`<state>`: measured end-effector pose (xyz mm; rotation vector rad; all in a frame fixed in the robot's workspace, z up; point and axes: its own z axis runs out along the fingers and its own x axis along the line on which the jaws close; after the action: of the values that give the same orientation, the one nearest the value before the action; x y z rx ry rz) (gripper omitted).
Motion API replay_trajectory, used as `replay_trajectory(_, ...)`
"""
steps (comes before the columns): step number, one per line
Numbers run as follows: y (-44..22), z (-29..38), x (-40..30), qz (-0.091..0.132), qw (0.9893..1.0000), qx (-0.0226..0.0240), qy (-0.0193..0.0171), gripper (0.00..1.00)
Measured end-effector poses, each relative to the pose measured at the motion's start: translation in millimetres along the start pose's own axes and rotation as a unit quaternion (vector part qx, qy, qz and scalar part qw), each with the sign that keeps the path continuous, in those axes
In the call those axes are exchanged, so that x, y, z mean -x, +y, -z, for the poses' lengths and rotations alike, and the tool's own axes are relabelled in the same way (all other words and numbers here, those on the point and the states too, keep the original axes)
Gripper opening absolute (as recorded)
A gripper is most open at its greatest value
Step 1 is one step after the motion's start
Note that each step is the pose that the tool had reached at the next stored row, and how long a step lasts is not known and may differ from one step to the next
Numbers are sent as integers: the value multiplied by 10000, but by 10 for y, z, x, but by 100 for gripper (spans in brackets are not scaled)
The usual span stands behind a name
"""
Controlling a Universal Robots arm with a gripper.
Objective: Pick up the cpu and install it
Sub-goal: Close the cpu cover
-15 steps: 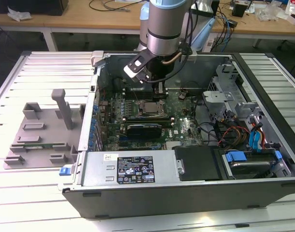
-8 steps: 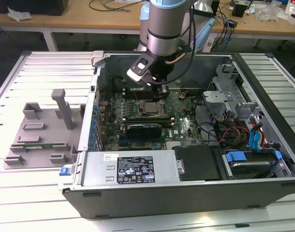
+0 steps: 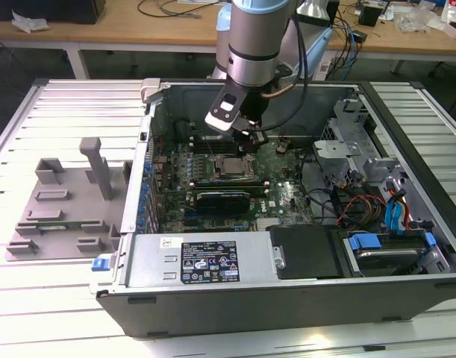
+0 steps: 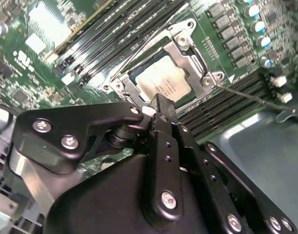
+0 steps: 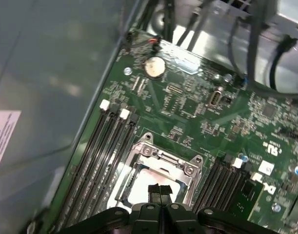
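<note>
Pincer (image 4: 160, 104), tips together, over cpu (image 4: 164, 82), metal socket frame (image 4: 182, 52) around its edges.

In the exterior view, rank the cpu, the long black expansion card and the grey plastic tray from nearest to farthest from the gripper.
Measured from the gripper:
1. cpu, seated on the motherboard, right by the fingertips.
2. expansion card, lying just past the cpu, inside the case.
3. grey plastic tray, outside the case, at the exterior view's left.
</note>
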<state>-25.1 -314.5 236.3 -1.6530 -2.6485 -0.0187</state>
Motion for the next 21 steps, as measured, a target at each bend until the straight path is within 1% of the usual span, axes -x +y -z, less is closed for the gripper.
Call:
replay_trajectory(1, 0, 0, 0, 98, 10000, -2, 0, 11)
replay_trajectory(2, 0, 0, 0, 264, 9997, -6, 0, 11)
replay_trajectory(3, 0, 0, 0, 457, 9990, -11, 0, 11)
replay_trajectory(4, 0, 0, 0, 596, 9982, -13, 0, 11)
replay_trajectory(6, 0, 0, 0, 892, 9960, -20, 0, 11)
replay_trajectory(7, 0, 0, 0, 1049, 9945, -24, 0, 11)
replay_trajectory(8, 0, 0, 0, 1274, 9918, -29, 0, 11)
replay_trajectory(10, 0, 0, 0, 1495, 9888, -34, 0, 11)
replay_trajectory(11, 0, 0, 0, 1619, 9868, -37, 0, 11)
replay_trajectory(12, 0, 0, 0, 1710, 9853, -39, 0, 11)
replay_trajectory(13, 0, 0, 0, 1864, 9825, -43, 0, 11)
replay_trajectory(14, 0, 0, 0, 1949, 9808, -45, 0, 11)
replay_trajectory(15, 0, 0, 0, 2050, 9787, -47, 0, 11)
replay_trajectory(17, 0, 0, 0, 2464, 9691, -56, 0, 11)
replay_trajectory(18, 0, 0, 0, 2725, 9621, -62, 0, 11)
replay_trajectory(20, 0, 0, 0, 2907, 9568, -66, 0, 11)
replay_trajectory(21, 0, 0, 0, 3133, 9496, -71, 1, 11)
